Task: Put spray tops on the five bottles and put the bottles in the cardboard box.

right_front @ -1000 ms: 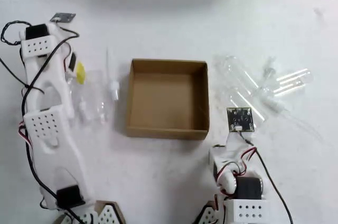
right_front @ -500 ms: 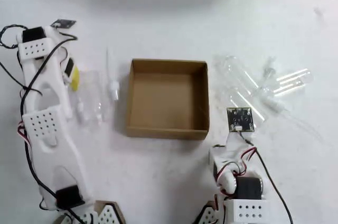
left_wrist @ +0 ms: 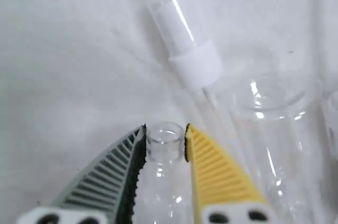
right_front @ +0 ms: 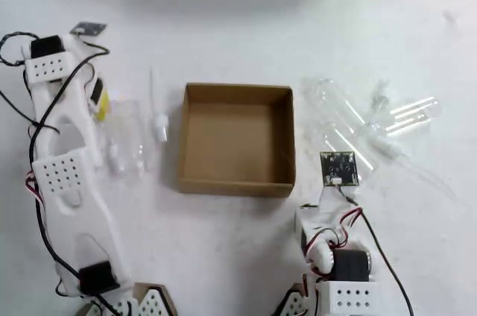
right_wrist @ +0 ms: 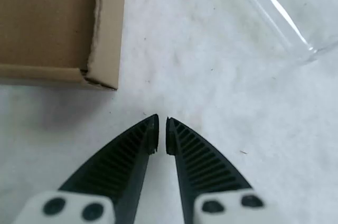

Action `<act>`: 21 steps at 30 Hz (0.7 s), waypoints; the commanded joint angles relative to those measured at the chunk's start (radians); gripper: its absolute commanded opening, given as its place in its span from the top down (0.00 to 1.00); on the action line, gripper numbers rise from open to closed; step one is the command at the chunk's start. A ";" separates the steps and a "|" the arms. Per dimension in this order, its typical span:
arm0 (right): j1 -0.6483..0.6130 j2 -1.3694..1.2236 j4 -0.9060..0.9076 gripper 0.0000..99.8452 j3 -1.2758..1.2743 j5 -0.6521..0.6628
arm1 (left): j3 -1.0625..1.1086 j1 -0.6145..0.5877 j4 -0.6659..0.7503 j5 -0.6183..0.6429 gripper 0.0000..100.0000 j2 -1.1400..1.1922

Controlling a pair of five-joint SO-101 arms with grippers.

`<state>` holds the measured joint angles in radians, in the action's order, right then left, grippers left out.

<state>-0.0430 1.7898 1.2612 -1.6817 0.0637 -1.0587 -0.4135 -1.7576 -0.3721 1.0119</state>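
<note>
Sitting mid-table in the high view, the cardboard box (right_front: 237, 141) has loose bottles (right_front: 350, 118) beside it. In the left wrist view, the left gripper (left_wrist: 165, 129) pinches a clear bottle (left_wrist: 162, 150) by the neck, with a spray top (left_wrist: 194, 64) just beyond. In the right wrist view, the right gripper (right_wrist: 161, 129) is nearly closed and holds nothing.

The left gripper (left_wrist: 165, 140) had ribbed matt plastic fingers, one grey and one yellow. The bottle (left_wrist: 163, 152) between them was clear and glossy, plastic by the look, catching bright glints. The spray top (left_wrist: 194, 65) had a white matt plastic collar and a clear, smooth cap. The right gripper (right_wrist: 158, 131) was ribbed matt black plastic. The cardboard box (right_wrist: 107, 28) was matt brown, rough at its corner edge. The table (right_wrist: 211, 92) looked white, matt and faintly grainy.
</note>
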 commanded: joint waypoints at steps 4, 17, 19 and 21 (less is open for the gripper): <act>-0.007 0.010 0.005 0.98 -0.009 0.006 | -0.175 0.018 -0.031 -0.009 0.97 -0.058; -0.007 0.010 0.005 0.98 -0.009 0.006 | 0.181 0.186 -0.029 0.080 0.98 -0.891; -0.007 0.010 0.005 0.98 -0.009 0.006 | 0.256 0.274 -0.023 0.078 0.98 -1.052; -0.007 0.010 0.005 0.98 -0.009 0.006 | 0.318 0.361 0.006 0.080 0.98 -1.193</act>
<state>-0.0430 1.7898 1.2612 -1.6817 0.0637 -0.8408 -0.2171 -1.7791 -0.3076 0.1834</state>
